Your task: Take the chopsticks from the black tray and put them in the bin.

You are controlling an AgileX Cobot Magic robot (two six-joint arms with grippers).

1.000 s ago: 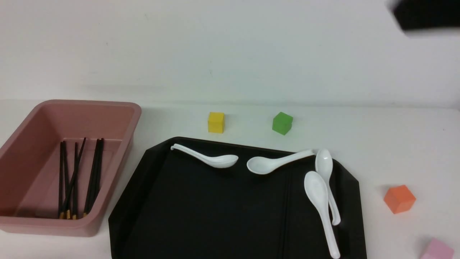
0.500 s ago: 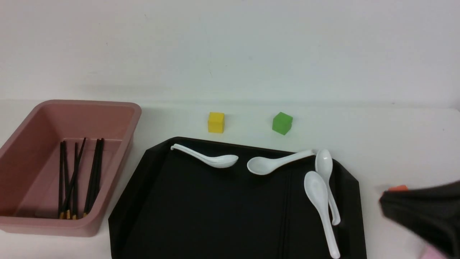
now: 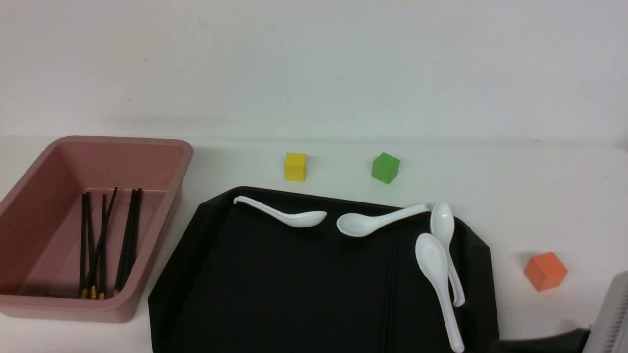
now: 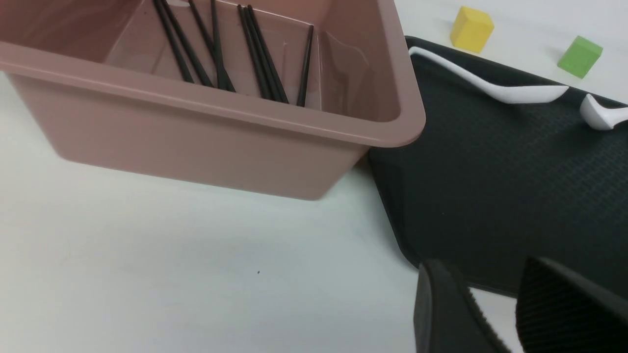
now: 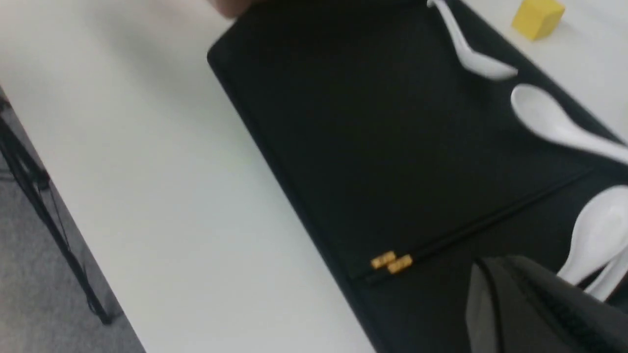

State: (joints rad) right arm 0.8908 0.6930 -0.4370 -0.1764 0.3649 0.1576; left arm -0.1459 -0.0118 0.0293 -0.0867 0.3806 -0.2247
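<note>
Since they're black on black, the two chopsticks (image 5: 395, 262) lying flat on the black tray (image 3: 294, 294) are easy to misjudge. They run from its near edge, gold tips there, toward the white spoon at its far edge. A sloppy pinch could catch only one stick, or drag a spoon along. The right gripper (image 5: 520, 294) hangs over the tray's near right corner, its fingers nearly closed. The left gripper (image 4: 483, 274) sits off the tray's near left edge, fingers slightly apart and empty. The bin (image 3: 162, 143), just left of the tray, holds the other chopsticks (image 3: 100, 245).
</note>
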